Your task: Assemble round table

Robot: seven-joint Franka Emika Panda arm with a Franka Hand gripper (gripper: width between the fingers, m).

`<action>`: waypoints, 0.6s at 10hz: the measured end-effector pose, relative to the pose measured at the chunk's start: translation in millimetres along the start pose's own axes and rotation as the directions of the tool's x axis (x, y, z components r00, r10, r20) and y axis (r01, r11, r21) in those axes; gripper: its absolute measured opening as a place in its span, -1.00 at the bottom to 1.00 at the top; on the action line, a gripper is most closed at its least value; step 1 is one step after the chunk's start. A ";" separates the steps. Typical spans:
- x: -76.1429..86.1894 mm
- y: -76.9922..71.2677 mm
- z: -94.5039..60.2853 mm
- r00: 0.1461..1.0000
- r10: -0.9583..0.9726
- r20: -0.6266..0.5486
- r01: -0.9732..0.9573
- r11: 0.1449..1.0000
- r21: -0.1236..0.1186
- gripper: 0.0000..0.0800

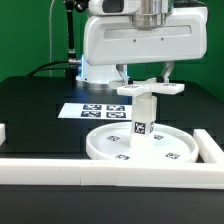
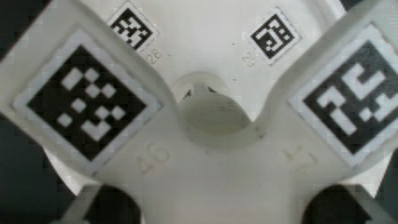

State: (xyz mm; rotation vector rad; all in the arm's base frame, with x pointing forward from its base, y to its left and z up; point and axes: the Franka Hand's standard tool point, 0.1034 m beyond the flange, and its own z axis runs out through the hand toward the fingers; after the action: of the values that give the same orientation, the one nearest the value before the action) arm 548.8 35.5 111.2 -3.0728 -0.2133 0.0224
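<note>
The round disc [image 1: 112, 147] lies flat on the black table, rim up. The short leg [image 1: 146, 118] stands upright at its centre, a tag on its side. The cross-shaped base [image 1: 150, 89] sits level on top of the leg, and my gripper [image 1: 147, 79] comes down from above, shut on it with a finger on each side. In the wrist view the base [image 2: 210, 75] fills the picture, with tagged lobes and the leg showing below in the notch between them. The dark fingertips [image 2: 118, 206] press against its two edges, with my gripper [image 2: 231, 210] centred over it.
The marker board [image 1: 95, 110] lies behind the disc toward the exterior view's left. White border rails run along the front [image 1: 90, 170], the right [image 1: 209, 146] and the left [image 1: 3, 131]. The arm's white body [image 1: 130, 40] hangs over the back of the table.
</note>
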 end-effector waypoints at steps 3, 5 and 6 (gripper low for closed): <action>0.0 0.0 0.0 1.000 0.000 0.000 0.000 1.000 0.000 0.12; 0.0 0.0 0.0 1.000 0.020 0.000 -0.020 1.000 0.000 0.12; 0.2 0.4 0.3 0.997 0.074 -0.002 -0.074 0.997 0.000 0.12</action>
State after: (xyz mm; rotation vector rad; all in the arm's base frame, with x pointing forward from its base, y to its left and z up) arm 549.1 35.1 110.9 -3.0789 -0.0989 0.0234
